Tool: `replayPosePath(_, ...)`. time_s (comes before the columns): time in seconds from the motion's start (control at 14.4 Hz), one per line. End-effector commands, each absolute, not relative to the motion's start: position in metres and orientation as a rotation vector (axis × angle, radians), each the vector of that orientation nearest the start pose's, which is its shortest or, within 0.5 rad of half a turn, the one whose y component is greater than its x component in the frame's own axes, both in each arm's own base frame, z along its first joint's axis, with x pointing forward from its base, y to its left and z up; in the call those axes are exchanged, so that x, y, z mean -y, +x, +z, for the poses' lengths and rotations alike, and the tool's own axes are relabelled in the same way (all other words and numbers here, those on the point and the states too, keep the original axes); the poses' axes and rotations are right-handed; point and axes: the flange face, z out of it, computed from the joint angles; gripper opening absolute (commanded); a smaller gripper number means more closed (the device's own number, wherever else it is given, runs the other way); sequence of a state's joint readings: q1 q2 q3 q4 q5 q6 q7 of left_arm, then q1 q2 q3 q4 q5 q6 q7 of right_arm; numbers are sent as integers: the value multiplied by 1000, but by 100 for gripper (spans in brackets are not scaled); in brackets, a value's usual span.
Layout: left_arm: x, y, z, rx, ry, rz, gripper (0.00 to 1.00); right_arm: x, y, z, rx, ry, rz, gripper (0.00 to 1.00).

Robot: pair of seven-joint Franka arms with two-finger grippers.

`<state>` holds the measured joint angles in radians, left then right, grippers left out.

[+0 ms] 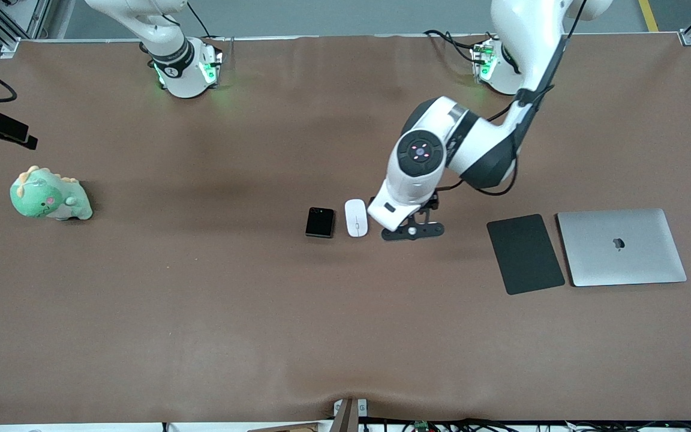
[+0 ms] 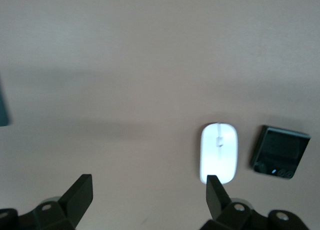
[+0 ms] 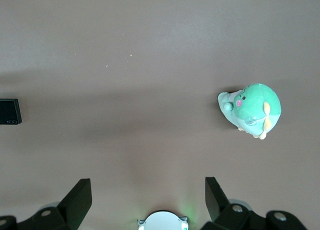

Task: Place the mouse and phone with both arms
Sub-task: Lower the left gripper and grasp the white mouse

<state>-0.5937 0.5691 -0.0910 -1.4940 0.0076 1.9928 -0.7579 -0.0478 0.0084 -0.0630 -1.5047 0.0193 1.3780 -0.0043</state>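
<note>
A: Where do the task's things sit?

B: The mouse [image 1: 355, 217] lies on the brown worktop [image 1: 261, 324] about midway along it, with the phone [image 1: 320, 222] just beside it toward the right arm's end, not touching. Neither is held.

A: And the pincers?

B: The left pincer [image 1: 412, 231] hangs well above bare worktop just beside the mouse, toward the left arm's end, fingers spread wide and empty. The right pincer [image 3: 145, 202] is high up near its own base, also wide and empty; that arm waits.

A: So which step?

B: I judge it the approach to the mouse. Next, the left pincer needs to shift over the mouse, straddle its narrow sides, then descend and close.

A: Anything else around?

B: A black pad [image 1: 525, 254] and a closed laptop [image 1: 621, 246] toward the left arm's end, and a green plush toy [image 1: 50, 195] at the right arm's end.
</note>
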Motion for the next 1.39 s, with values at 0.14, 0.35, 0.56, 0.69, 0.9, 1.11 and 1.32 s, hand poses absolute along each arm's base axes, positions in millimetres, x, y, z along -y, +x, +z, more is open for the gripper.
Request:
replayPosePath(0.14,474,540,270,201,-3149,50,100,56,531,638,-148,-3121,213,100)
replayPosePath(0.35,485,533,241,278,-3151,48,100,57,531,638,-153,-3121,211,100)
replayPosePath(0.56,504,523,222,311,-3162,32,100,56,531,638,-151,-3121,213,100)
replayPosePath(0.69,510,517,209,322,-3153,46,100,57,530,638,-153,-3121,213,100)
replayPosePath(0.9,514,511,194,295,-3142,35,100,56,530,638,-148,-3121,218,100)
replayPosePath(1.11,513,508,180,287,-3127,50,93,58,531,642,-153,-3123,196,100)
replayPosePath(1.32,515,504,172,277,-3120,61,74,55,531,641,-144,-3123,201,100)
